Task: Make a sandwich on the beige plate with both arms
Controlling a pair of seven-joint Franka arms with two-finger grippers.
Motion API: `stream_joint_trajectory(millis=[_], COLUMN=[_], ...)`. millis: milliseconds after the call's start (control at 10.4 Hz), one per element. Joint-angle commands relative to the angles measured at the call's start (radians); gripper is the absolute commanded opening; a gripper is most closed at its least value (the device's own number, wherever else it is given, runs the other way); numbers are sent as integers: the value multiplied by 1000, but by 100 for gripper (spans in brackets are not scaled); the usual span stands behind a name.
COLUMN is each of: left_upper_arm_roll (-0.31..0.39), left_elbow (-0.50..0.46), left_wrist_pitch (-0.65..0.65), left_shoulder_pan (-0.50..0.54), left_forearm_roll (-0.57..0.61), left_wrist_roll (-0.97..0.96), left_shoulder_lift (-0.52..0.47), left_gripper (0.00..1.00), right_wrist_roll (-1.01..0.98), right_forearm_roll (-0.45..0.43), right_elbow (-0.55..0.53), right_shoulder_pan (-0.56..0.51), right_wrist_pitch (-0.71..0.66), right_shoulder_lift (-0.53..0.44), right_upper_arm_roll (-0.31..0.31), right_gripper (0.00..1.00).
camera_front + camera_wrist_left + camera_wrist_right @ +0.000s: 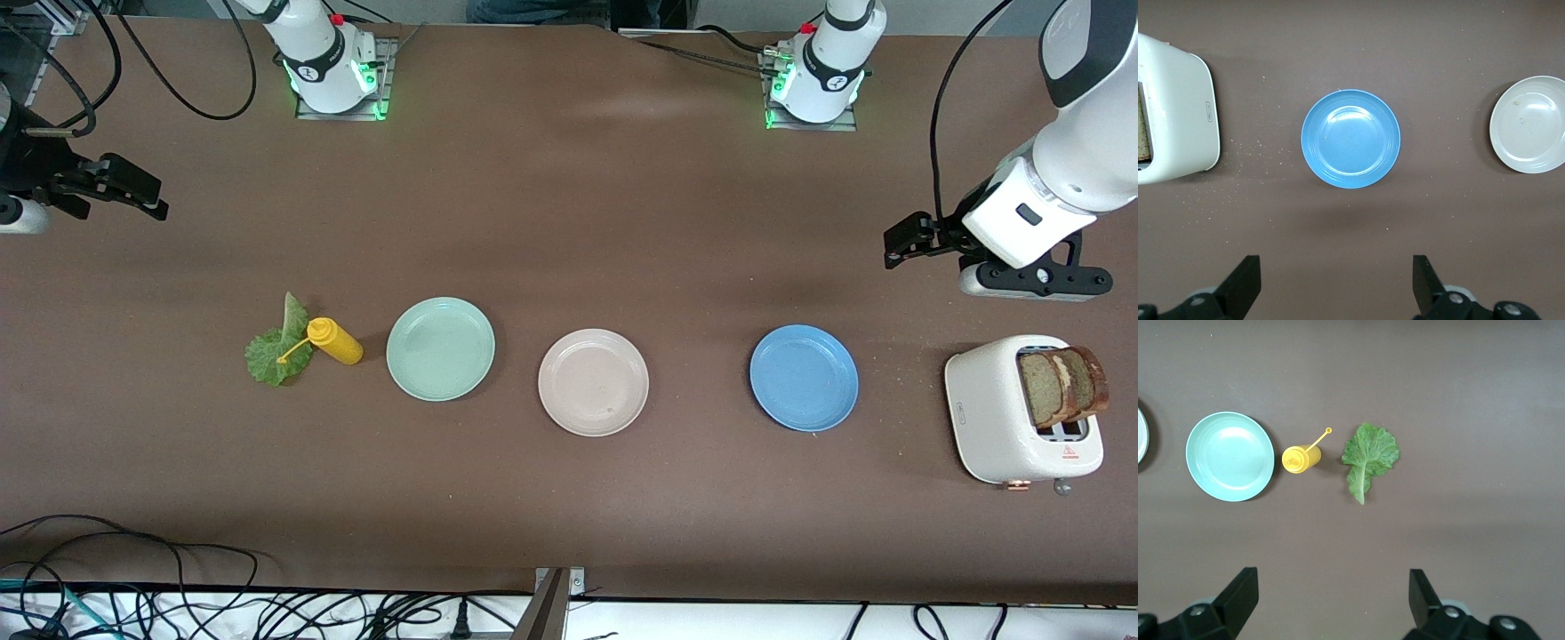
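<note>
Round pale beige plastic plate [593, 382] sits on the brown table [569, 222], bare, middle of a row of three plates. Round mint-green plate [440, 348] lies beside it toward the right arm's end; round blue plate [804, 377] beside it toward the left arm's end. All three plates are apart from one another.

Bread: two square slices of brown wholegrain toast [1062, 385] stand upright in the slots of one white toaster [1005, 418], at the left arm's end, past the blue plate.

One ruffled green lettuce leaf [277, 347] lies flat at the right arm's end of the row. One yellow squeeze bottle [335, 340] stands between leaf and mint-green plate, near the leaf.

Left gripper [1337, 283]: up over bare table near the toaster, fingers spread wide, holding nothing.

Right gripper [1331, 600]: up over the right arm's end of the table, fingers spread wide, holding nothing.
</note>
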Motion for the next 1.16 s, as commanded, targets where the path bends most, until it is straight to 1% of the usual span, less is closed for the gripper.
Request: stream_joint_trajectory(millis=[0,867,1060], left_upper_arm_roll=[-1,-3,-1], left_elbow=[-11,-11,-11], left_wrist_pitch=[4,4,4], left_shoulder_pan=[8,9,8], left_forearm_roll=[-21,-21,-21], left_wrist_roll=[21,21,21], left_shoulder_lift=[-21,-21,-21], left_gripper=[100,100,100], right_wrist_roll=[12,1,7], right_forearm_roll=[-7,-10,-6], right_elbow=[9,0,3], right_shoulder_pan=[-2,7,9], right_wrist_pitch=[-14,-23,-26], right_shoulder_lift=[-6,8,31], right_upper_arm_roll=[0,6,6], right_gripper=[100,100,100])
